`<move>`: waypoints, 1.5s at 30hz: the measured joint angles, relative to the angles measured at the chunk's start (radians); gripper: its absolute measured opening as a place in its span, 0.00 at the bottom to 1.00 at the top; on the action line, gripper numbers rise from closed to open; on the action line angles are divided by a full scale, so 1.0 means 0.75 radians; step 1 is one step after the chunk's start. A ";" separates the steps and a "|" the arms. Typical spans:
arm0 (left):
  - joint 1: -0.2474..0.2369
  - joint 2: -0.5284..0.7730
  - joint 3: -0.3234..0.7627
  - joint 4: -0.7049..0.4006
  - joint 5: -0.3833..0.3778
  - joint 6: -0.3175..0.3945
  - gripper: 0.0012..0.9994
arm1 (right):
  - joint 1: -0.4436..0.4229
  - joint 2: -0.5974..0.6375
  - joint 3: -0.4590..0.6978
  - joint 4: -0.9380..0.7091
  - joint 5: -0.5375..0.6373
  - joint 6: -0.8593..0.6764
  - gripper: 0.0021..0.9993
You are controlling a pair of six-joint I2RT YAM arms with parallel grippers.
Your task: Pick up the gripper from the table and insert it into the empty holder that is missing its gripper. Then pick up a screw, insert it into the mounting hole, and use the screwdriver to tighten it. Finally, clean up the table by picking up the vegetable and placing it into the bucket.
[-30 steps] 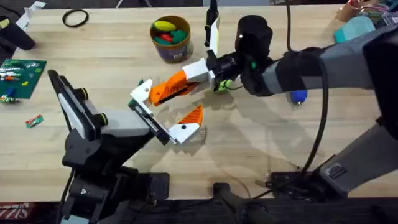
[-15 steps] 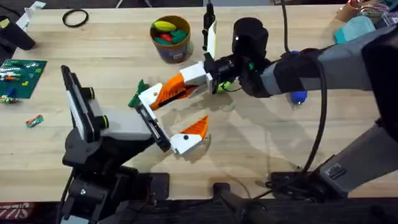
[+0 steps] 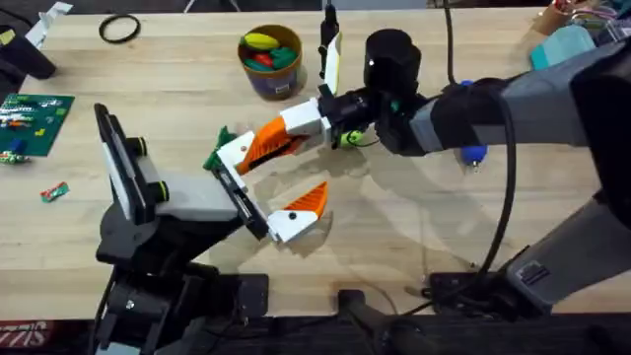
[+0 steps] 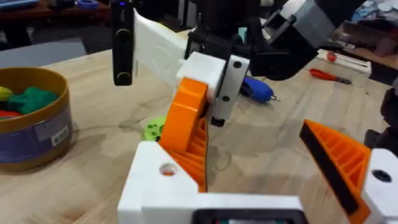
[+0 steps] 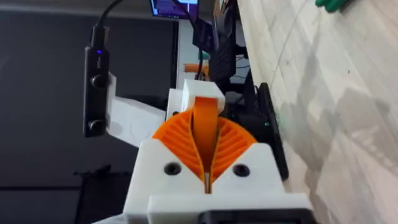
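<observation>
My right gripper [image 3: 262,146] reaches in from the right, its orange ribbed pads [image 5: 233,144] shut on the loose orange gripper [image 5: 205,127]. That piece's white base [image 3: 233,152] rests at the empty end of the holder [image 3: 240,194] on my left arm. The left gripper [image 3: 276,179] stands open, with one orange finger [image 3: 308,200] mounted at the holder's near end. In the left wrist view the white base [image 4: 155,183] with its hole sits on the bracket. The dark-green vegetable [image 3: 218,141] lies just behind the base. The bucket [image 3: 271,61] stands at the back with toy food inside.
A round lime-green piece [image 3: 351,136] lies under the right wrist. A blue-handled screwdriver [image 3: 473,153] lies to the right, and a red-handled tool [image 4: 323,74] lies farther off. A green board [image 3: 30,113] and a black ring [image 3: 118,28] lie at the far left.
The right arm has edged left with the orange gripper in its pads. The left arm has shifted slightly, bringing the holder's empty end up to the white base.
</observation>
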 joint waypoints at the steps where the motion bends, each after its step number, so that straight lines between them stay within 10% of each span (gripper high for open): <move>1: 0.005 0.000 0.002 -0.002 -0.011 0.002 0.99 | 0.007 0.000 0.008 -0.004 0.022 -0.012 0.01; 15: 0.008 0.000 0.004 -0.006 -0.036 0.002 0.99 | 0.016 0.000 0.011 -0.008 0.060 -0.029 0.02; 21: -0.010 0.000 0.005 -0.007 0.034 0.002 0.99 | 0.085 0.006 0.020 -0.006 0.075 -0.039 0.68; 29: -0.031 0.000 0.005 -0.015 0.135 0.001 0.99 | 0.122 0.014 0.030 -0.006 0.040 -0.049 0.98; 45: -0.035 0.000 0.005 -0.018 0.183 0.002 0.99 | -0.061 0.014 0.031 -0.005 -0.041 -0.049 1.00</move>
